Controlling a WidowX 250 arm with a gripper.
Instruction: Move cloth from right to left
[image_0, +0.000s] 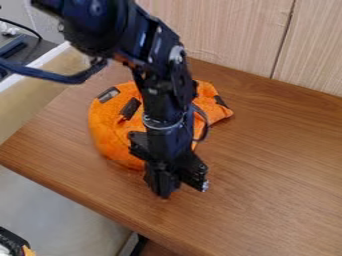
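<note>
My black two-finger gripper (168, 184) hangs in front of the crumpled orange cloth (107, 127), which lies left of centre on the brown wooden table (274, 165), presumably its destination. Jaw opening: nearly shut.

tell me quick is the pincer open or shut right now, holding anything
Pincer: nearly shut; no cloth is visible at its tip, and the orange cloth lies partly behind it.

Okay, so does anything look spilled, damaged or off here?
Nothing clearly stands out. The cloth lies bunched on the table, partly behind the arm, but I see no spill or damage.
</note>
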